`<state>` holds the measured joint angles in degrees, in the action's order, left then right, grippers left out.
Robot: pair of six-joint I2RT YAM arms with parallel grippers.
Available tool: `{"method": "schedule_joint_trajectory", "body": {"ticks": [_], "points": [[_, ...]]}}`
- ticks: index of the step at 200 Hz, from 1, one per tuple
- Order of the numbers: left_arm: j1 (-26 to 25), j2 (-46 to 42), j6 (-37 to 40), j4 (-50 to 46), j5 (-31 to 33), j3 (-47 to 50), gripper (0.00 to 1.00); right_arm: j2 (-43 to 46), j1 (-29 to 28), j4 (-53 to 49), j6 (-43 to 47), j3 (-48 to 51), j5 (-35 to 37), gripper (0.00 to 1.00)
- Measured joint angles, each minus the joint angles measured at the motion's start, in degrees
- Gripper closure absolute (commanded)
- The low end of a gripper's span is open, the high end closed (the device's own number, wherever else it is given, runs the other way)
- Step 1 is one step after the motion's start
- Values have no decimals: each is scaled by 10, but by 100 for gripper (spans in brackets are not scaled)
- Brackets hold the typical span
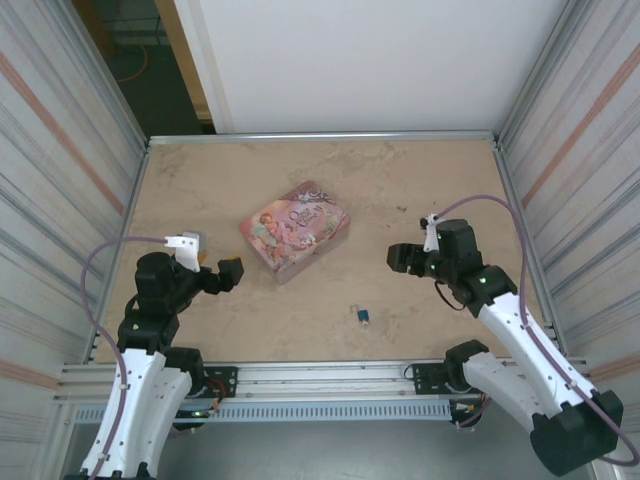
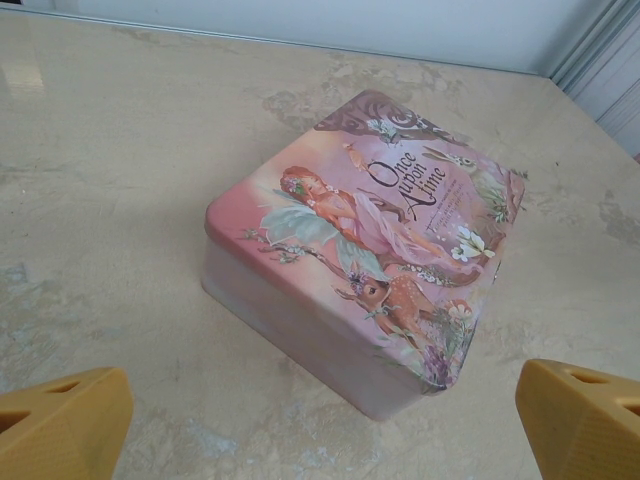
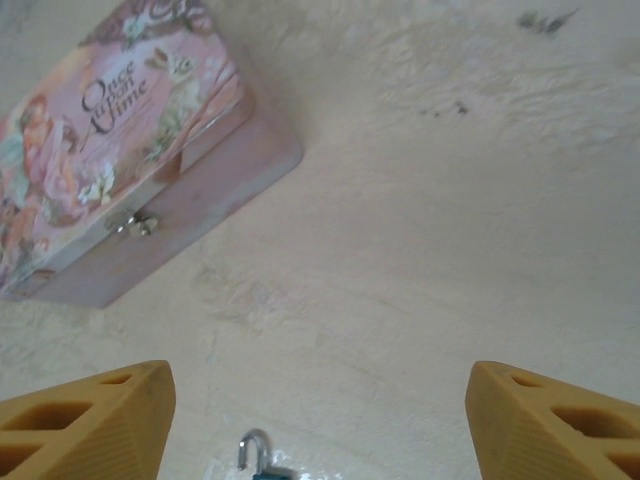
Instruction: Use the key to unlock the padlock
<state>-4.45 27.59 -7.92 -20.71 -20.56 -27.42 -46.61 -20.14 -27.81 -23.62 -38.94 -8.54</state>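
Note:
The padlock [image 1: 362, 318] is tiny, with a blue body and a silvery shackle, and lies on the table near the front edge. In the right wrist view the padlock [image 3: 254, 455] sits at the bottom edge, its shackle standing up like a hook with one end free. I cannot make out the key. My right gripper [image 1: 400, 258] hovers right of and behind the padlock; its yellow fingers [image 3: 85, 420] stand wide apart with nothing between them, so the right gripper [image 3: 320, 425] is open. My left gripper [image 1: 232, 272] is open and empty, and the left gripper [image 2: 320, 430] faces the tin.
A pink illustrated tin [image 1: 296, 230] lies closed mid-table, its clasp side [image 3: 135, 225] facing the right arm. The tin [image 2: 370, 250] is just ahead of the left fingers. Metal-framed panels [image 1: 520, 170] fence the table on both sides and at the back.

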Motion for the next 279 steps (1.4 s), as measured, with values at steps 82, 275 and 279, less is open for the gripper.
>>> {"method": "schedule_joint_trajectory", "body": {"ticks": [82, 275, 279], "points": [[0, 0, 0, 0, 1, 0, 1, 28, 94, 67, 66, 28, 30, 1], [0, 25, -8, -18, 128, 0, 1, -261, 249, 657, 172, 230, 40, 1], [0, 28, -11, -18, 139, 0, 1, -273, 250, 673, 172, 230, 37, 1]]}}
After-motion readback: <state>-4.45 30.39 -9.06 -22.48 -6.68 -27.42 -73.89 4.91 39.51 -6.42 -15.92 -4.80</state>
